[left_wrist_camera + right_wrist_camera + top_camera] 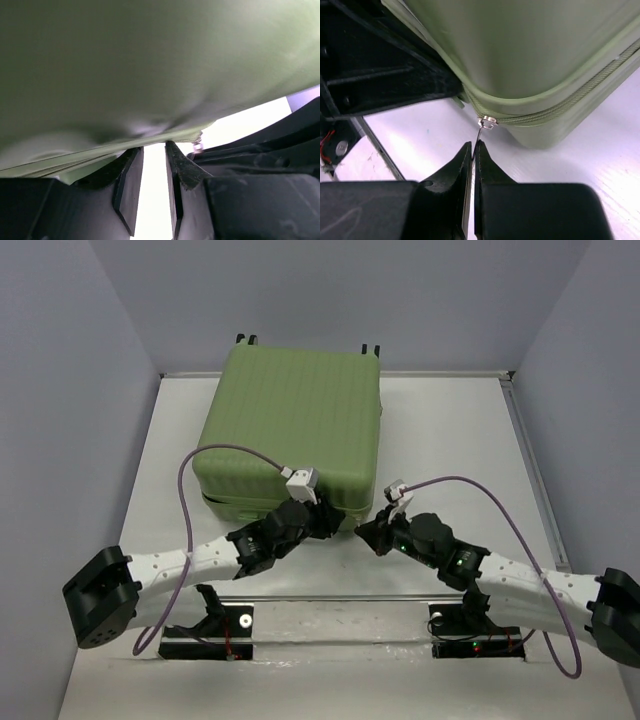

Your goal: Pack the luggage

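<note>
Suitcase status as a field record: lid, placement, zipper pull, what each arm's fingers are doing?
suitcase: green, closed, lying flat on table
zipper pull: thin metal tab at the near right corner seam
right fingers: shut on zipper pull
left fingers: apart, tips at the near edge seam, nothing between them
zip fully run: cannot tell

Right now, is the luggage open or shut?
Shut: luggage lies flat, shells together; right gripper pinches its zipper pull. Fully zipped: cannot tell.
</note>
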You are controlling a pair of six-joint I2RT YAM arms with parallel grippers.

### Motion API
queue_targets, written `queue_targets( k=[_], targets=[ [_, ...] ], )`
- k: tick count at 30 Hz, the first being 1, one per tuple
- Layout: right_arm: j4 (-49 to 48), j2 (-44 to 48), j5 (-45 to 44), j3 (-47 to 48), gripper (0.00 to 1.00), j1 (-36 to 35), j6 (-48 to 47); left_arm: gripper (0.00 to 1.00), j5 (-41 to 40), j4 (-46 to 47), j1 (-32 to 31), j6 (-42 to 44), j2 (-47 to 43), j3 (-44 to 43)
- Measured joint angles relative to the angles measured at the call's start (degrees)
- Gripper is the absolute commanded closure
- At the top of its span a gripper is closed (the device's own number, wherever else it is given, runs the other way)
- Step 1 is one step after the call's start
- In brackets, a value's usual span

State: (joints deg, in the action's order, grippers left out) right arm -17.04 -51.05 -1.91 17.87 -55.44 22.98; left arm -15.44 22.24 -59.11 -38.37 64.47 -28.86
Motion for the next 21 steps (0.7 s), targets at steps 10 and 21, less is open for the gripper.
queue_targets(
  k=[10,21],
  targets=[
    [-2.03,-18.05,-15.85,11.08,0.93,-7.02,7.21,0.22,2.32,-9.84,1.33,2.19,-0.28,-6.78],
    [-2.58,-19.47,-18.95,11.82,0.93,-8.66,9.94,0.01,-8.50,-35.60,26.23,5.68,-22.91,-30.95]
  ],
)
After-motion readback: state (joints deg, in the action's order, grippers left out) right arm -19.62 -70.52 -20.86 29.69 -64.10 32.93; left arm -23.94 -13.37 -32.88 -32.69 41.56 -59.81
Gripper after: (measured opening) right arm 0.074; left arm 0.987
